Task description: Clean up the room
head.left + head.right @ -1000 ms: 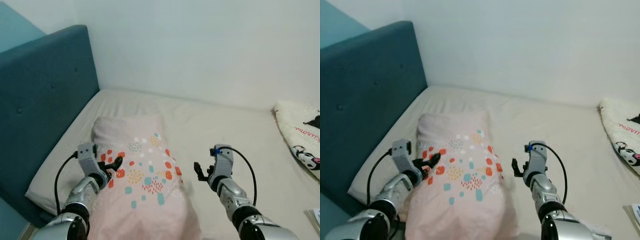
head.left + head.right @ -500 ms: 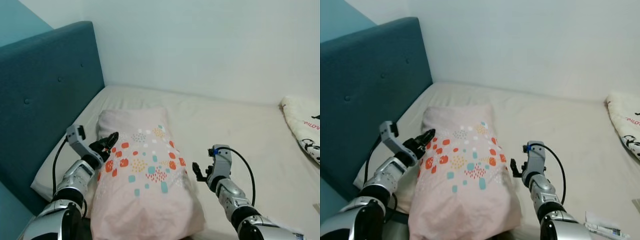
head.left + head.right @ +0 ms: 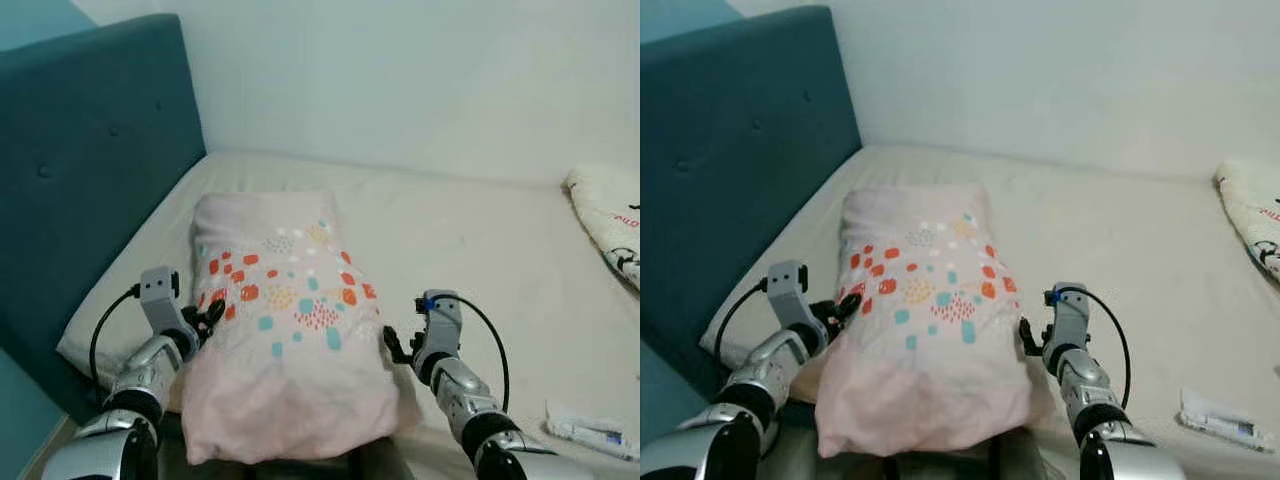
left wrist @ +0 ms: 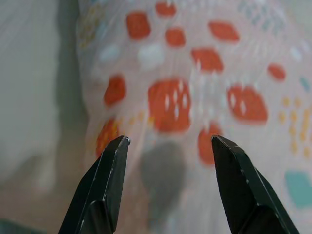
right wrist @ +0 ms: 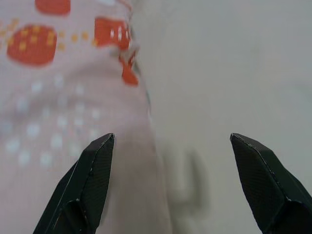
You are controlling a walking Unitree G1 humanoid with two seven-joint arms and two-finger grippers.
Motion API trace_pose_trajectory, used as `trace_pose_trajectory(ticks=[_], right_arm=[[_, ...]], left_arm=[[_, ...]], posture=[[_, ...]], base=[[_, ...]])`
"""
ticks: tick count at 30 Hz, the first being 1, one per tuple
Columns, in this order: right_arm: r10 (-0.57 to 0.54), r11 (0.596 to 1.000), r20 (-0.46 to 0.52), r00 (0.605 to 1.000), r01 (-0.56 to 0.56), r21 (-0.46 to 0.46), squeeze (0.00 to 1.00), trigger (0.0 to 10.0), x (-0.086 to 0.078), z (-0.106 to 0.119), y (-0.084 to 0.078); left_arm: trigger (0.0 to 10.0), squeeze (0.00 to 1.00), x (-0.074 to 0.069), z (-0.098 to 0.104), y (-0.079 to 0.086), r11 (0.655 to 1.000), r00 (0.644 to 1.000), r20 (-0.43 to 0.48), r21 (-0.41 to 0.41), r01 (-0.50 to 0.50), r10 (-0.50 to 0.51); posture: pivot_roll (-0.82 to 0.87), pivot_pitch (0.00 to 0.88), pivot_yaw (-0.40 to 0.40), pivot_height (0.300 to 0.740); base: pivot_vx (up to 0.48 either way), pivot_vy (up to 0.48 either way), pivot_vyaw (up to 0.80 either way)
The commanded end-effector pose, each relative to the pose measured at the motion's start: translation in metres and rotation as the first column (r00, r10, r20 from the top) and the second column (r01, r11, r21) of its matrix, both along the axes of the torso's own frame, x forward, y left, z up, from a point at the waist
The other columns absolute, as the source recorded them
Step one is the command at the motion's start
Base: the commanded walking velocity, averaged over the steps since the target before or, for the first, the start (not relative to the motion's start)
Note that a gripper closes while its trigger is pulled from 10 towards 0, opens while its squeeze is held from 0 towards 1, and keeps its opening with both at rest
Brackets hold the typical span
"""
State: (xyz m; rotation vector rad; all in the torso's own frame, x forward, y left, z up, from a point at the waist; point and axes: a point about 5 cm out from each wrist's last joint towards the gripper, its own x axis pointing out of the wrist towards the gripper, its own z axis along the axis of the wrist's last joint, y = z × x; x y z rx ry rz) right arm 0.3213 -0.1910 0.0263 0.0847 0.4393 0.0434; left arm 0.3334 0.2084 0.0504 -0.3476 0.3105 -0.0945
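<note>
Pink pillow (image 3: pixel 285 330) lies between the spread left gripper (image 3: pixel 212 318) and right gripper (image 3: pixel 392 346)

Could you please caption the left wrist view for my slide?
Open left gripper poised at the pink pillow with its orange patches.

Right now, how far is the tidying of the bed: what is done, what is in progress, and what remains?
Done: the pink pillow lies on the mattress near the teal headboard.

In hand: the left gripper and right gripper flank the pillow's near end, both open, holding nothing.

Left: the pillow probably wants straightening; the white package and the printed white blanket are untouched.
</note>
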Motion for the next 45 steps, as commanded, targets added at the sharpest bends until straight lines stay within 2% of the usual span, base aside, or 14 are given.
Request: trace_pose_trajectory(ticks=[1, 2, 7, 15, 20, 22, 24, 25, 28, 33, 37, 39, 43, 45], right_arm=[[-0.002, 1.0, 0.006, 1.0, 0.002, 0.0, 0.0, 10.0, 0.001, 0.002, -0.001], [-0.003, 1.0, 0.008, 1.0, 0.003, 0.0, 0.0, 10.0, 0.001, 0.002, -0.002], [-0.008, 1.0, 0.013, 1.0, 0.008, 0.001, 0.0, 10.0, 0.001, 0.002, -0.003], [-0.01, 1.0, 0.011, 1.0, 0.01, -0.004, 0.0, 10.0, 0.0, 0.001, -0.006], [-0.011, 1.0, 0.019, 1.0, 0.011, -0.009, 0.0, 10.0, 0.0, 0.003, -0.009], [-0.01, 1.0, 0.025, 1.0, 0.01, -0.01, 0.0, 10.0, 0.002, 0.005, -0.009], [-0.009, 1.0, 0.032, 0.999, 0.009, -0.006, 0.0, 10.0, 0.003, 0.006, -0.009], [-0.008, 1.0, 0.034, 0.999, 0.008, -0.006, 0.0, 10.0, 0.003, 0.007, -0.01], [-0.006, 1.0, 0.036, 0.999, 0.006, -0.007, 0.0, 10.0, 0.003, 0.007, -0.01], [-0.002, 1.0, 0.039, 0.999, 0.003, -0.006, 0.0, 10.0, 0.003, 0.008, -0.011], [0.0, 1.0, 0.039, 0.999, 0.0, -0.005, 0.0, 10.0, 0.003, 0.007, -0.01], [0.005, 1.0, 0.038, 0.999, -0.005, -0.001, 0.0, 10.0, 0.003, 0.007, -0.007], [0.01, 1.0, 0.037, 0.999, -0.01, -0.001, 0.0, 10.0, 0.002, 0.006, -0.006], [0.01, 1.0, 0.039, 0.999, -0.01, -0.002, 0.0, 10.0, 0.002, 0.006, -0.006]], left_arm=[[10.0, 0.05, -0.003, -0.003, 0.002, 1.0, 1.0, -0.013, -0.009, 0.02, -0.02], [10.0, 1.0, -0.003, -0.003, -0.001, 0.998, 0.999, -0.001, -0.027, 0.048, -0.048], [10.0, 1.0, -0.001, 0.002, -0.012, 0.984, 0.993, 0.056, -0.137, 0.115, -0.109], [10.0, 1.0, 0.005, 0.009, -0.02, 0.969, 0.988, 0.1, -0.205, 0.139, -0.121], [10.0, 1.0, 0.01, 0.014, -0.02, 0.971, 0.991, 0.112, -0.22, 0.099, -0.076], [10.0, 1.0, 0.012, 0.016, -0.017, 0.979, 0.995, 0.097, -0.194, 0.057, -0.039], [10.0, 1.0, 0.012, 0.016, -0.014, 0.99, 0.996, 0.084, -0.135, 0.03, -0.018], [10.0, 0.0, 0.013, 0.016, -0.011, 0.995, 0.996, 0.084, -0.098, 0.007, 0.002], [10.0, 0.0, 0.014, 0.02, -0.006, 0.997, 0.995, 0.095, -0.061, -0.038, 0.044], [10.0, 0.0, 0.025, 0.045, 0.015, 0.99, 0.972, 0.19, -0.046, -0.133, 0.139], [10.0, 0.0, 0.029, 0.058, 0.023, 0.989, 0.96, 0.24, -0.029, -0.143, 0.146], [10.0, 0.0, 0.029, 0.065, 0.029, 0.99, 0.956, 0.263, 0.024, -0.139, 0.128], [10.0, 0.0, 0.024, 0.054, 0.034, 0.987, 0.968, 0.219, 0.069, -0.143, 0.125], [10.0, 0.0, 0.018, 0.042, 0.032, 0.989, 0.979, 0.173, 0.081, -0.126, 0.11]], posture=[[-0.09, 0.0, -0.019, 0.566], [-0.09, 0.0, -0.018, 0.561], [-0.1, 0.0, -0.019, 0.531], [-0.11, 0.0, -0.023, 0.501], [-0.12, 0.0, -0.025, 0.481], [-0.13, 0.0, -0.027, 0.471], [-0.13, 0.0, -0.027, 0.461], [-0.13, 0.0, -0.027, 0.456], [-0.13, 0.0, -0.028, 0.446], [-0.13, 0.0, -0.03, 0.426], [-0.12, 0.0, -0.031, 0.416], [-0.12, 0.0, -0.031, 0.406], [-0.12, 0.0, -0.029, 0.391], [-0.13, 0.0, -0.029, 0.381]], base=[[0.0, 0.0, 0.0], [0.0, 0.0, 0.0], [0.0, 0.0, 0.0], [0.0, 0.0, 0.0], [0.0, 0.0, 0.0], [0.0, 0.0, 0.0], [0.0, 0.0, 0.0], [0.0, 0.0, 0.0], [0.0, 0.0, 0.0], [0.0, 0.0, 0.0], [0.0, 0.0, 0.0], [0.0, 0.0, 0.0], [0.0, 0.0, 0.0], [0.0, 0.0, 0.0]])
